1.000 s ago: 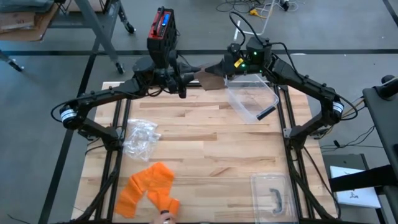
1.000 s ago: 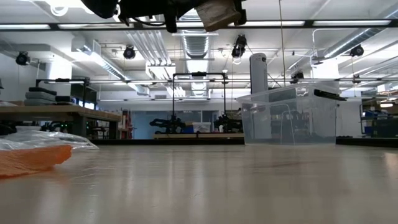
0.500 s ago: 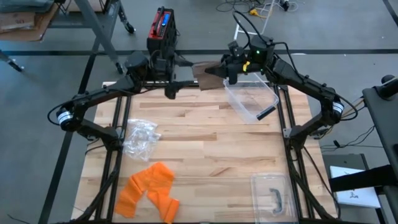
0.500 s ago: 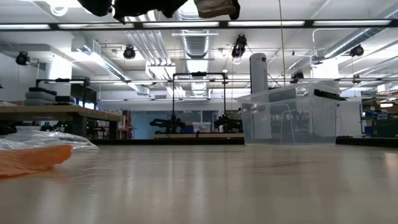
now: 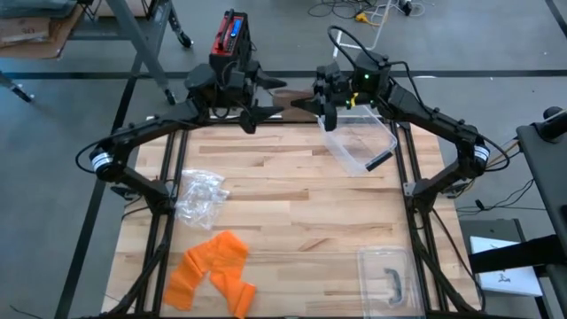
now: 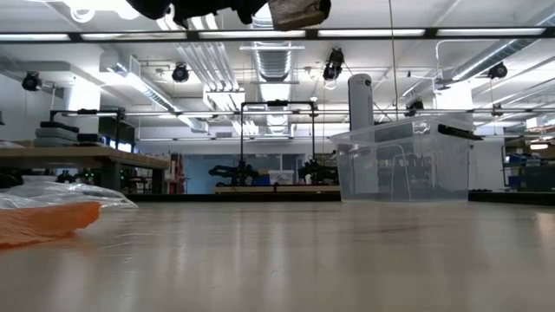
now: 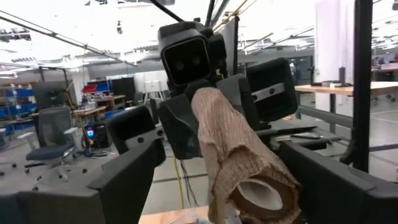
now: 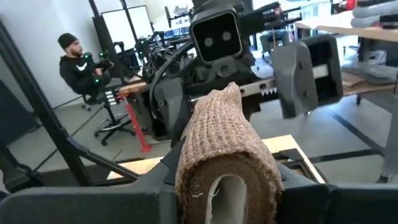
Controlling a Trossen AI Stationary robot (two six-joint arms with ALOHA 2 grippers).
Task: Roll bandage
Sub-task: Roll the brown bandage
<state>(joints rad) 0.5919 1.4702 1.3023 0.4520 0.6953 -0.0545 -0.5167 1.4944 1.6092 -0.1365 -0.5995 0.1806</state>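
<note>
Tan bandage roll sat pinched in the right gripper, its long axis pointing toward the left gripper, which faced it spread wide, just apart.

**Hidden and cut-off items**

1. Bandage roll: low view crops its top at the frame edge. In the right wrist view its lower end is cut off, and the right gripper's grip on it cannot be made out there.
2. Left gripper: left wrist view shows only 2 blurred dark fingers, bases cropped.
3. Orange cloth: cut by the low view's side edge.
4. Clear lid: its handle shows, other contents unreadable.
5. Plastic bag: contents too small to tell.
</note>
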